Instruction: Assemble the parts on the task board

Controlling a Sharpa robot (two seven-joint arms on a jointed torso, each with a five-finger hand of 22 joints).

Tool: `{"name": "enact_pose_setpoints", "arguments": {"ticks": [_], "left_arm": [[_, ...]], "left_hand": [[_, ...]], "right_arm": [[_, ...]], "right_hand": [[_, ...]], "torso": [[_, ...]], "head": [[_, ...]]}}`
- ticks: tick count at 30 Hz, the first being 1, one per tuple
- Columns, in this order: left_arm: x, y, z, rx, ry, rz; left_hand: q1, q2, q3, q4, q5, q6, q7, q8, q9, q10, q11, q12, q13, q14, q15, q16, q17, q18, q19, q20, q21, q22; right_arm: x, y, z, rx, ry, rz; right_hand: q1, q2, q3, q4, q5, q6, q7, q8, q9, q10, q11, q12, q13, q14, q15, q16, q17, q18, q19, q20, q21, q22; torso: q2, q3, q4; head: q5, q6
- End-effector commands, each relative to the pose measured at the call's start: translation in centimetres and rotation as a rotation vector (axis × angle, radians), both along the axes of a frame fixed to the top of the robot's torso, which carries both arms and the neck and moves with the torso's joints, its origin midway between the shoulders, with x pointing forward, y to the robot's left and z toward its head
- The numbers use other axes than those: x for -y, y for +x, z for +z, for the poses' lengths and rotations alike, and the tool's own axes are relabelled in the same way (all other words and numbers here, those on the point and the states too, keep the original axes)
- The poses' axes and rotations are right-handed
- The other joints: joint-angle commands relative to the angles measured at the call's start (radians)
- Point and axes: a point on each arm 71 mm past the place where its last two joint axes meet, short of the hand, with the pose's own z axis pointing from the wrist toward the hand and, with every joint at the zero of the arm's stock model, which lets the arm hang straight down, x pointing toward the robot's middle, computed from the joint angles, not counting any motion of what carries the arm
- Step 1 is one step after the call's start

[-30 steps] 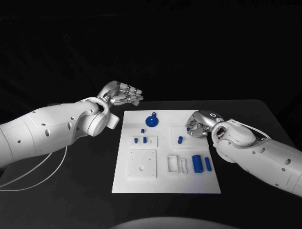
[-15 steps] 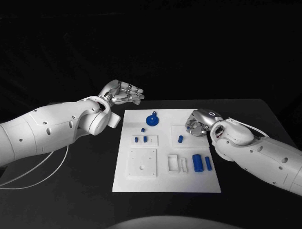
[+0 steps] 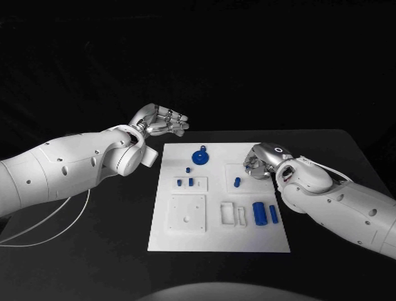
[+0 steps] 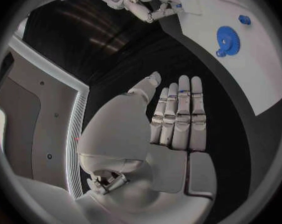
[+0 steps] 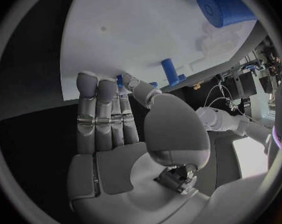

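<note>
The white task board (image 3: 220, 235) lies mid-table. A blue gear (image 3: 200, 156) sits near its far edge, with small blue pieces (image 3: 185, 182) in front of it and a blue peg (image 3: 237, 183) to the right. Two blue cylinders (image 3: 264, 214) lie on the near right. My left hand (image 3: 159, 121) hovers off the board's far left corner, fingers straight and holding nothing (image 4: 175, 117). My right hand (image 3: 259, 162) hangs over the board's far right part beside the peg, fingers closed on a small blue piece. The right wrist view shows a cylinder (image 5: 225, 7) and the peg (image 5: 170, 67).
White raised blocks (image 3: 187, 213) and slotted holders (image 3: 232, 214) sit on the board's near half. Black table (image 3: 89, 251) surrounds the board, and a white cable (image 3: 44, 232) runs over its left side. In the left wrist view the gear (image 4: 228, 39) lies beyond my fingers.
My right hand has stayed in place. The left hand has hardly moved.
</note>
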Motion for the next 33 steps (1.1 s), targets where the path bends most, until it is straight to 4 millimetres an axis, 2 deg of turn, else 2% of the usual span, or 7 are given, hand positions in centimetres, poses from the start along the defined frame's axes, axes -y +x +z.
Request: {"name": "enact_pose_setpoints", "arguments": {"ticks": [1, 6, 10, 15, 20, 28, 33], "left_arm": [[0.0, 0.1, 0.1, 0.000, -0.013, -0.010], [-0.3, 0.3, 0.1, -0.001, -0.010, 0.001], [-0.3, 0.4, 0.1, -0.003, -0.010, 0.001], [-0.3, 0.5, 0.0, -0.004, -0.008, 0.005], [-0.4, 0.9, -0.1, -0.005, -0.005, 0.012], [-0.5, 1.2, -0.2, -0.006, -0.013, 0.028], [-0.2, 1.3, -0.3, -0.007, -0.019, 0.027]], "left_hand": [[0.000, 0.005, -0.006, -0.001, -0.004, -0.003, 0.000, 0.001, 0.001, -0.005, 0.000, -0.001, 0.000, -0.001, 0.003, -0.002, 0.001, -0.016, 0.007, -0.003, 0.004, -0.001], [0.002, 0.006, -0.006, -0.002, -0.004, -0.003, 0.000, 0.001, 0.001, -0.006, 0.000, -0.002, 0.000, -0.001, 0.002, -0.002, 0.001, -0.016, 0.007, -0.003, 0.005, -0.002], [0.001, 0.005, -0.007, -0.002, -0.004, -0.004, 0.000, 0.001, 0.001, -0.006, 0.001, -0.002, 0.000, -0.002, 0.003, -0.002, 0.001, -0.016, 0.007, -0.003, 0.005, -0.002], [0.001, 0.005, -0.007, -0.002, -0.004, -0.004, 0.000, 0.001, 0.001, -0.006, 0.001, -0.002, 0.000, -0.002, 0.003, -0.002, 0.001, -0.016, 0.007, -0.003, 0.005, -0.002], [0.001, 0.006, -0.008, -0.002, -0.004, -0.005, 0.000, 0.001, 0.001, -0.007, 0.001, -0.002, 0.000, -0.002, 0.003, -0.002, 0.001, -0.016, 0.007, -0.003, 0.005, -0.004], [0.002, 0.006, -0.008, -0.002, -0.004, -0.005, 0.000, 0.001, 0.001, -0.007, 0.001, -0.002, 0.000, -0.002, 0.003, -0.002, 0.001, -0.016, 0.007, -0.003, 0.005, -0.004], [0.002, 0.006, -0.008, -0.002, -0.004, -0.005, 0.000, 0.001, 0.001, -0.007, 0.001, -0.002, 0.000, -0.002, 0.003, -0.002, 0.001, -0.016, 0.007, -0.003, 0.005, -0.004]], "right_arm": [[-0.2, -0.2, 0.4, 0.033, 0.019, 0.000], [-0.5, -0.2, 1.6, 0.063, 0.065, 0.004], [-0.4, 0.0, 3.1, 0.093, 0.095, 0.000], [-0.3, 0.1, 5.0, 0.129, 0.134, -0.005], [-1.4, -0.4, 6.4, 0.118, 0.199, 0.028], [-5.0, -2.9, 6.3, 0.029, 0.328, 0.131], [-7.2, -4.8, 5.6, -0.016, 0.385, 0.188]], "right_hand": [[0.002, 0.006, 0.007, -0.001, -0.005, 0.009, 0.000, 0.005, 0.001, 0.012, -0.002, 0.003, 0.001, 0.004, -0.005, -0.004, 0.002, 0.014, 0.042, -0.006, 0.003, 0.001], [0.004, 0.004, 0.010, 0.002, -0.006, 0.009, 0.000, 0.005, 0.001, 0.011, -0.002, 0.003, 0.000, 0.004, -0.006, -0.006, 0.003, 0.013, 0.042, -0.007, 0.007, 0.005], [0.006, 0.002, 0.011, 0.005, -0.007, 0.010, 0.000, 0.005, 0.001, 0.013, -0.002, 0.003, 0.000, 0.006, -0.006, -0.006, 0.005, 0.012, 0.042, -0.007, 0.010, 0.008], [0.006, 0.001, 0.010, 0.006, -0.007, 0.010, -0.001, 0.005, 0.001, 0.014, -0.003, 0.003, 0.000, 0.007, -0.006, -0.007, 0.006, 0.013, 0.042, -0.008, 0.013, 0.009], [0.008, -0.001, 0.009, 0.009, -0.006, 0.012, -0.001, 0.005, 0.001, 0.015, -0.003, 0.003, 0.000, 0.008, -0.007, -0.009, 0.006, 0.014, 0.043, -0.009, 0.016, 0.012], [0.011, 0.007, -0.002, 0.010, -0.004, 0.007, 0.001, 0.005, 0.001, 0.010, -0.002, 0.002, 0.000, 0.008, -0.007, -0.013, 0.007, 0.019, 0.042, -0.008, 0.010, 0.013], [0.010, 0.010, -0.006, 0.007, -0.003, 0.005, 0.001, 0.005, 0.001, 0.008, -0.001, 0.003, 0.000, 0.010, -0.007, -0.012, 0.009, 0.021, 0.042, -0.007, 0.011, 0.016]], "torso": [[-0.001, 0.0001, 0.0002], [-0.002, -0.0001, -0.0008], [-0.004, -0.0025, 0.0006], [-0.007, -0.0054, -0.0031], [-0.014, -0.0070, -0.0042], [-0.017, -0.0098, -0.0041], [-0.016, -0.0128, -0.0011]], "head": [[0.002, 0.000], [0.003, 0.003], [0.002, 0.004], [0.007, 0.007], [0.013, 0.007], [0.045, 0.009], [0.077, 0.006]]}}
